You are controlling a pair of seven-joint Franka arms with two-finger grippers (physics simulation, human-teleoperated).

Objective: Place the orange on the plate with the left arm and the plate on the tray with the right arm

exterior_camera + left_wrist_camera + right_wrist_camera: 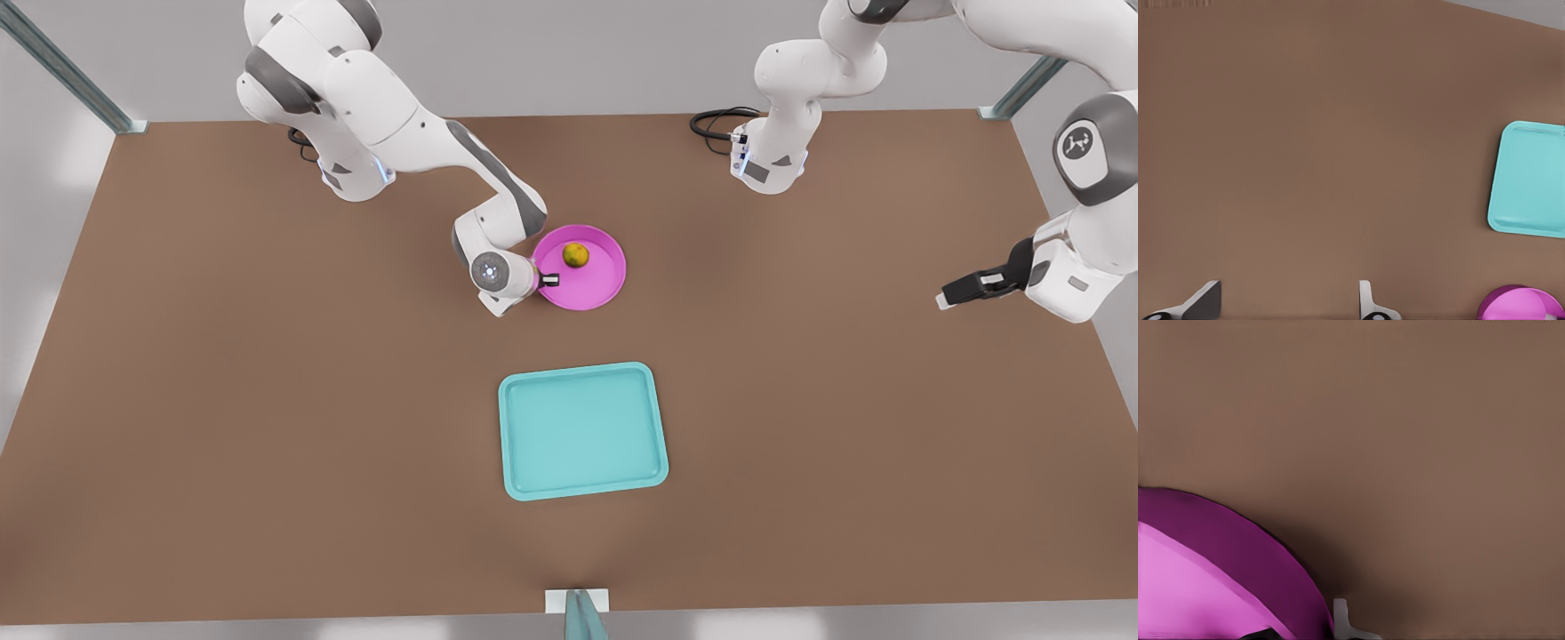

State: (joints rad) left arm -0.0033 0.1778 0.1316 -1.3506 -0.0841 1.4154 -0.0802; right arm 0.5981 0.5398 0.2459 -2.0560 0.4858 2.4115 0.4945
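- The orange (575, 255) sits inside the plate (594, 286), toward its far side in the front view.
- The plate rests on the table (267, 427), apart from the tray (582, 431), which lies nearer the camera.
- The right gripper (548, 280) is at the plate's rim on the front view's left. One finger shows inside the dish; the other is hidden by the wrist.
- In the right wrist view the plate's wall (1238, 547) runs between the fingers, with one light fingertip (1341, 617) just outside it. The claw straddles the rim, but I cannot tell whether it has pinched.
- The left gripper (965, 291) hangs well off at the front view's right, waiting, holding nothing.
- Its wrist view shows two fingertips (1205, 300) spread wide, cut off at the frame's edge, with the tray (1528, 180) and a sliver of plate (1518, 303) partly cropped.
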